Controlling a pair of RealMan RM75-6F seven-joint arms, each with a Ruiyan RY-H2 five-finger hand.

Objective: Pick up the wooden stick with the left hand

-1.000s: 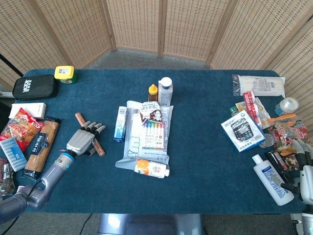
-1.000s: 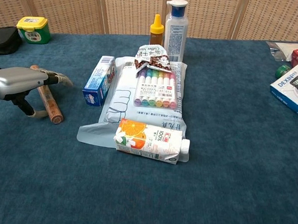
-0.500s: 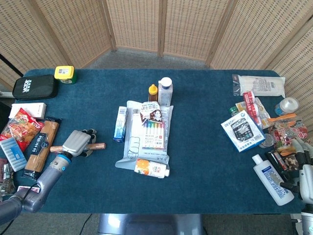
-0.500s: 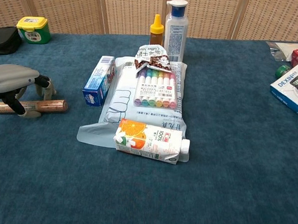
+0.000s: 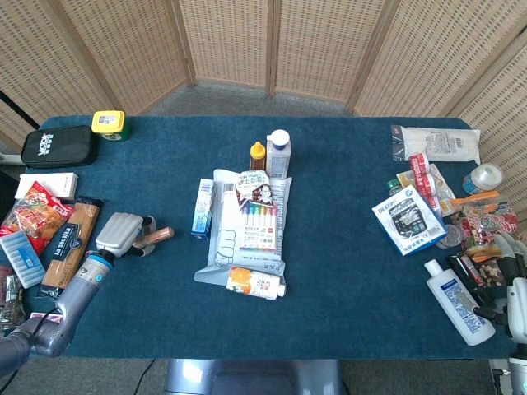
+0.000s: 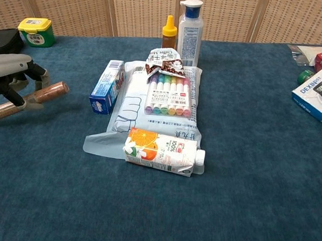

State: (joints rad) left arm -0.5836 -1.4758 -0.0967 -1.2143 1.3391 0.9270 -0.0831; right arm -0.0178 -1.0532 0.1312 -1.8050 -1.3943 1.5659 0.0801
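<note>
The wooden stick (image 6: 41, 94) is a brown rod held in my left hand (image 6: 11, 69) at the table's left side. My fingers are wrapped around its middle and it slants, its right end higher than its left. In the head view the left hand (image 5: 120, 234) covers most of the stick (image 5: 156, 236), and only the right end pokes out toward the centre. My right hand (image 5: 515, 306) shows only partly at the far right edge, among the clutter. How its fingers lie is not clear.
A blue toothpaste box (image 6: 107, 87), a plastic bag with markers (image 6: 165, 94) and a juice carton (image 6: 160, 151) lie right of the stick. A spaghetti pack (image 5: 70, 243), snack bags (image 5: 34, 207), a black pouch (image 5: 58, 146) and a yellow jar (image 5: 108, 123) crowd the left edge.
My left hand closed around the stick, which swung from diagonal to roughly level. The hand then drew back left with it, and the stick's right end tilted up.
</note>
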